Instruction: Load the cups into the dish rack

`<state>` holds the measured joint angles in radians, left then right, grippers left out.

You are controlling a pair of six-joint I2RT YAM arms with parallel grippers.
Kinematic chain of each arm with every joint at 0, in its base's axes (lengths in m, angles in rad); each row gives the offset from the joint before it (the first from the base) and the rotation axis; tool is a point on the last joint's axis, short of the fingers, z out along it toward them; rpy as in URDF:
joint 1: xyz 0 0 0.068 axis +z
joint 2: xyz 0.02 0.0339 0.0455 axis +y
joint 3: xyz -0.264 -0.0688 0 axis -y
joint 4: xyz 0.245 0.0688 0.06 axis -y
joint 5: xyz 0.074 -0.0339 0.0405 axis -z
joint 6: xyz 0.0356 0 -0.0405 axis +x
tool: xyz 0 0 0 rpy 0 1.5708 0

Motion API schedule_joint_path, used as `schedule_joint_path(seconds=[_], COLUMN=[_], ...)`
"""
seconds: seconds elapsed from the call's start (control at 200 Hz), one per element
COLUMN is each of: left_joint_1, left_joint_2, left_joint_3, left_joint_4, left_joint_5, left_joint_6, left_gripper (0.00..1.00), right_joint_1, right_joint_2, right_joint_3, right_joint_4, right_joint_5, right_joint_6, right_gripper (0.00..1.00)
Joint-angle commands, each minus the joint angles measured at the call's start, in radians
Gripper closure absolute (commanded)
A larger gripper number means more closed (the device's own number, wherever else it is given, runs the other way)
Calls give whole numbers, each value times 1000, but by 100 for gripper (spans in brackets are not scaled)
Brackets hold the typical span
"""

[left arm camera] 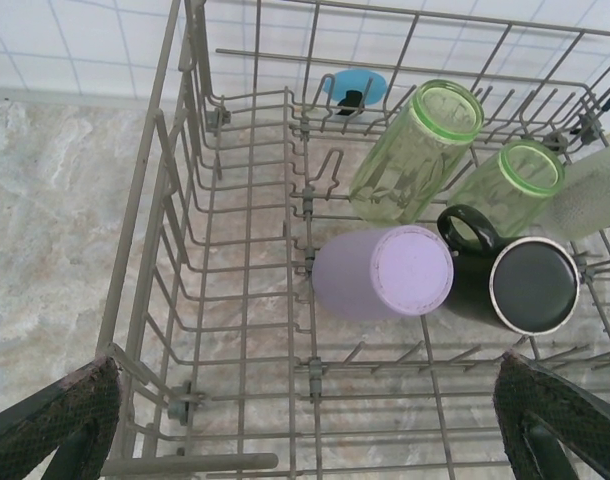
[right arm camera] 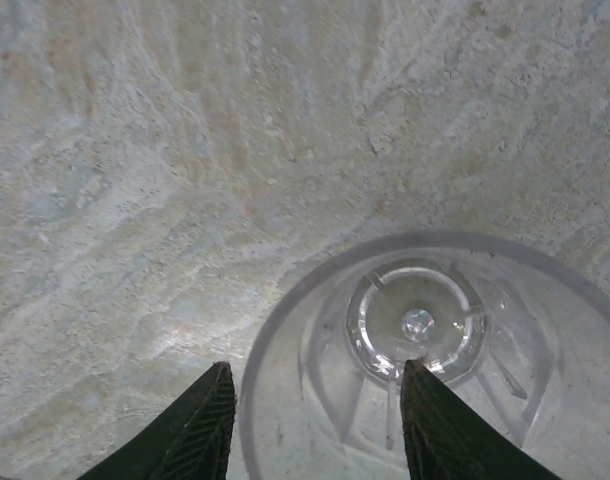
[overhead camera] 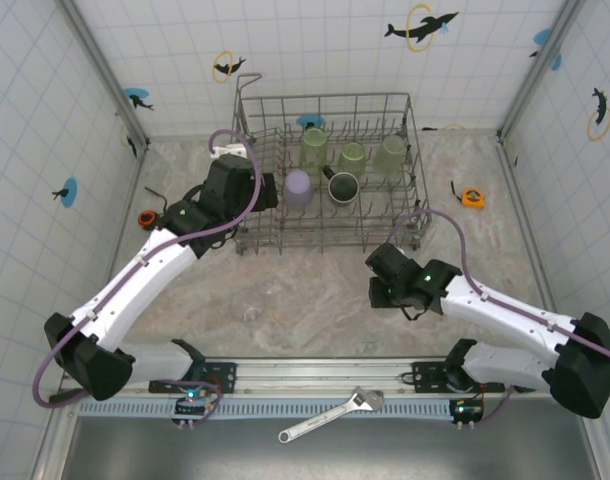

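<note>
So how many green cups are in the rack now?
3, along the dish rack's far row: left cup, middle cup, right cup. None seem hidden.

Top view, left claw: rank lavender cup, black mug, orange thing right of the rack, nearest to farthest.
From the left claw:
1. Lavender cup, just right of it, in the dish rack.
2. Black mug, next along rightward.
3. Orange object, beyond the rack's right side.

The dish rack (overhead camera: 330,175) is set on a marbled table (overhead camera: 315,290). A clear cup (overhead camera: 258,300) is found before the rack's left half, a second clear cup (right arm camera: 415,330) off its near right corner. An orange tape measure (overhead camera: 472,198) is placed to its right and a small orange object (overhead camera: 145,218) to its left.
</note>
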<state>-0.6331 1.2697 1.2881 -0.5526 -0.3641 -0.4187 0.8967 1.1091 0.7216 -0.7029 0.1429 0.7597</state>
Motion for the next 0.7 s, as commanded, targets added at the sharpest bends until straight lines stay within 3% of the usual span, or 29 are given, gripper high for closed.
schedule_joint_path(seconds=[0.0,0.16,0.45,0.696], left_joint_1=[5,4,5,5], left_joint_2=[-9,-10,-10,-8], left_joint_3=[-4,-4,-5,10], left_joint_4=[1,-1,-8,-9], left_joint_5=[10,13,13,20], left_joint_6=[18,16,13,13], left_gripper=[2,2,2,2], right_joint_1=[8,7,8,-9], right_joint_2=[11,20,14,-40], right_joint_3=[-22,-34,-37,55], right_joint_4=[31,63,77,-2], right_joint_5=[-6,-21,-39,-12], right_joint_6=[21,14,7,-20], right_gripper=[56,68,100,100])
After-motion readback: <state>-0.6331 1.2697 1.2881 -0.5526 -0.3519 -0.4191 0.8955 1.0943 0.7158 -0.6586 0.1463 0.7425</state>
